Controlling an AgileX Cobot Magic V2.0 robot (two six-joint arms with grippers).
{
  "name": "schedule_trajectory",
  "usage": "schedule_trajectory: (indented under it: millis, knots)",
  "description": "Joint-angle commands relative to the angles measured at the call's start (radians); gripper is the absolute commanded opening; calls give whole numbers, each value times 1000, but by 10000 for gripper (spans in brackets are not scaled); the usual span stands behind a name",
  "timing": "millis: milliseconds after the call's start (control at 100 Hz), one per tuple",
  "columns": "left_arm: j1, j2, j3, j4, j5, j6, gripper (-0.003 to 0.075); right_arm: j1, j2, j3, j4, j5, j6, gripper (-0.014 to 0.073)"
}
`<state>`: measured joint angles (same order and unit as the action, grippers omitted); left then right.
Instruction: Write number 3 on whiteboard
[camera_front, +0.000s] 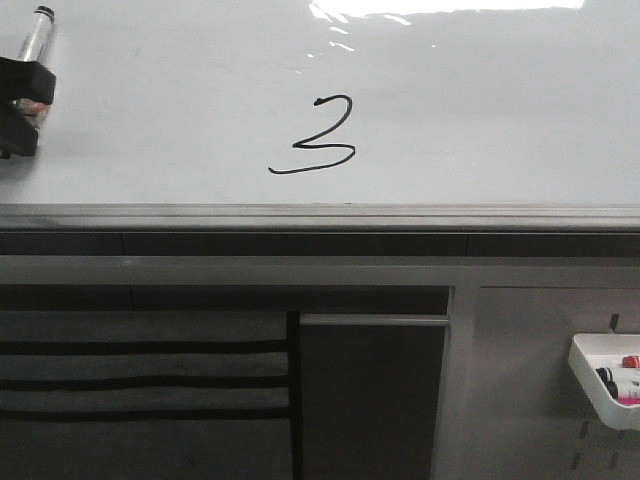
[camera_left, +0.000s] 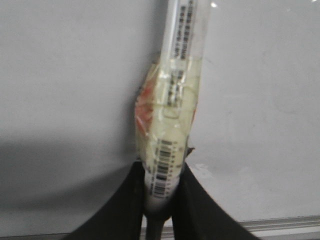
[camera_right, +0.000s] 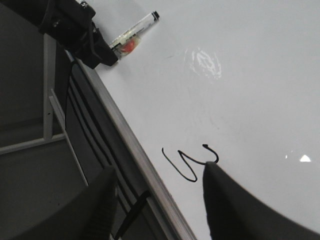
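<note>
Black marker ink is seen in the front view as a finished number 3 (camera_front: 318, 137), slanted, low on the whiteboard (camera_front: 480, 110) just above the grey ledge (camera_front: 320, 215). The left gripper (camera_front: 22, 100) is parked at the far left edge, clamped on a marker pen (camera_front: 36, 35), well apart from the digit. Risk judged: any swing back across the board could streak or smear wet ink if the tip touches.

Left wrist view: the left gripper (camera_left: 162, 192) fingers are pressed onto the taped, barcoded marker pen (camera_left: 172, 115); the dark tip end shows between the fingers, but board contact cannot be confirmed. A slipping pen would drag a stray line.

Right wrist view: the right gripper (camera_right: 157, 200) is spread, nothing held, fingers straddling the number 3 (camera_right: 192, 162) from close by. One finger (camera_right: 225, 205) overlaps the digit's end in view; a brush there would smudge it. The left gripper (camera_right: 97, 45) with the pen sits far off.
</note>
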<state>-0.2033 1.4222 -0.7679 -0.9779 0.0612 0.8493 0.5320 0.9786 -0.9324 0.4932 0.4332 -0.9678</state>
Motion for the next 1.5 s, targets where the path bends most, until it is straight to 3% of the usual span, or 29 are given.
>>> schedule_trajectory:
  millis: [0, 100, 350, 480, 600, 690, 880, 960, 1100, 1280, 1380, 1490]
  knots:
    - [1, -8, -37, -14, -55, -10, -18, -7, -3, -17, 21, -54, 4, 345]
    - [1, -6, -37, 0, -61, -7, 8, -7, -1, -3, 37, -56, 4, 345]
    - [1, -10, -38, 64, -72, -7, 319, -7, -3, 12, 51, -29, 59, 345]
    - [1, -66, -40, 142, -61, -7, 393, -12, -17, 8, 44, 20, 173, 339]
    - [1, -167, -40, 244, 11, -7, 391, -73, -43, -3, -1, 139, 295, 339]
    - [1, -276, -40, 364, 121, -7, 391, -150, -68, -34, -107, 281, 453, 339]
    - [2, -547, -40, 472, 456, -26, 391, -300, -128, -95, -384, 616, 833, 339]
    - [16, -651, -40, 526, 556, -133, 389, -335, -166, -82, -424, 662, 914, 333]
    - [61, -820, -28, 658, 592, -380, 318, -344, -286, 2, -417, 559, 931, 219]
    - [105, -959, 58, 670, 544, -412, 119, -344, -476, 134, -402, 339, 931, -76]
    - [106, -990, 116, 654, 466, -412, -20, -344, -547, 203, -402, 216, 931, -74]
    - [106, -996, 179, 552, 331, -414, -18, -344, -582, 247, -402, 157, 931, -74]
